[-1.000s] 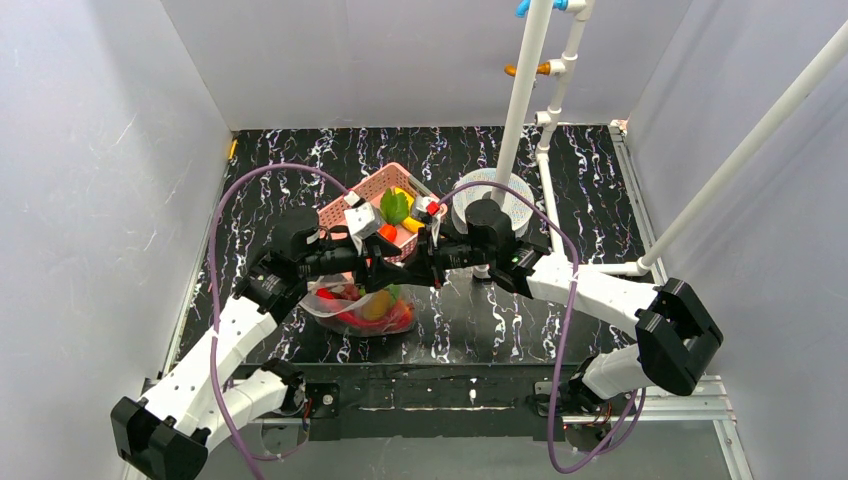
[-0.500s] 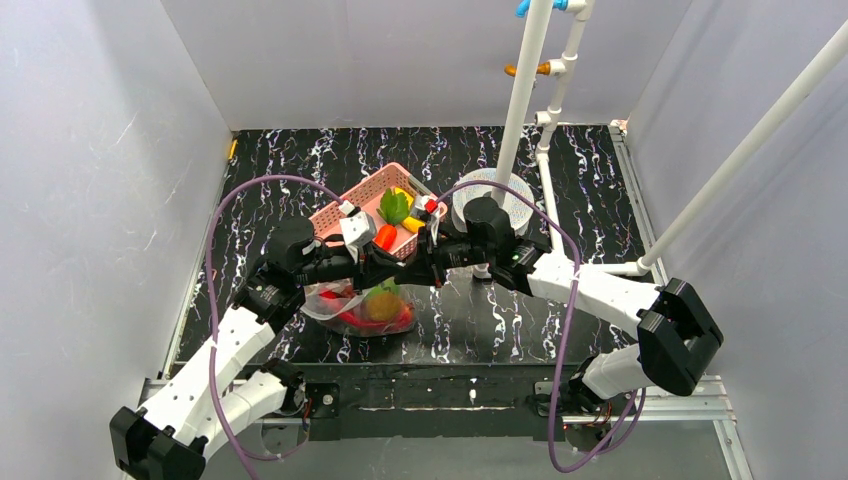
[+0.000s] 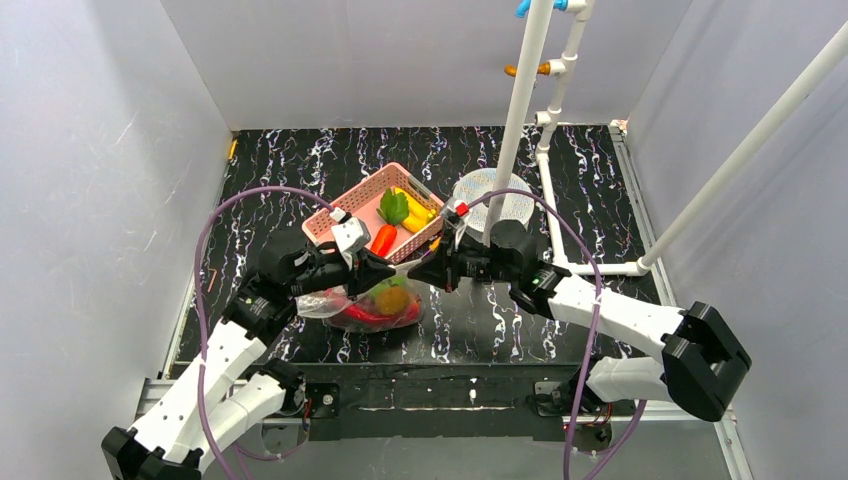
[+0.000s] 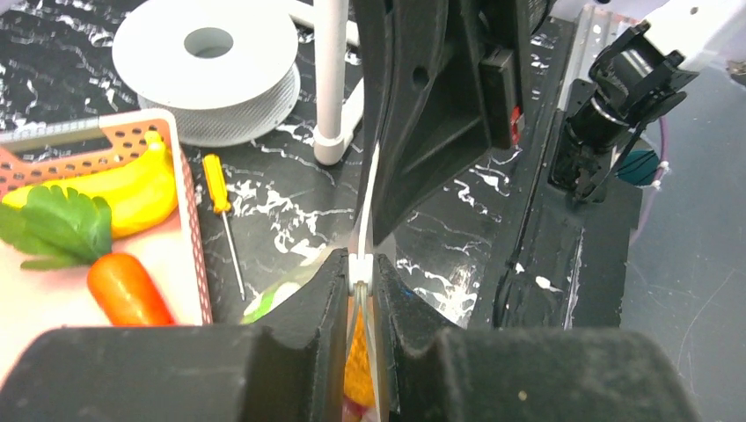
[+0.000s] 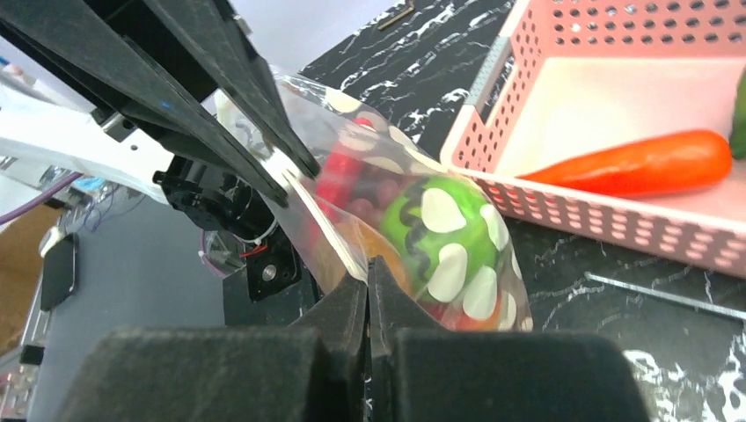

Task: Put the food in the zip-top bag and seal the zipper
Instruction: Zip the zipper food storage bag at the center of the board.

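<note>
One zipper (image 4: 366, 211), taut left-right between both pincers (image 4: 361, 268) (image 5: 368, 268)

No legible text, labels or numbers anywhere

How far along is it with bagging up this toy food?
Several pieces already sit inside the zip-top bag. Right now the left gripper and right gripper both pinch its zipper; how much is sealed is unclear. A carrot, leafy piece and yellow piece are left in the pink basket.
</note>
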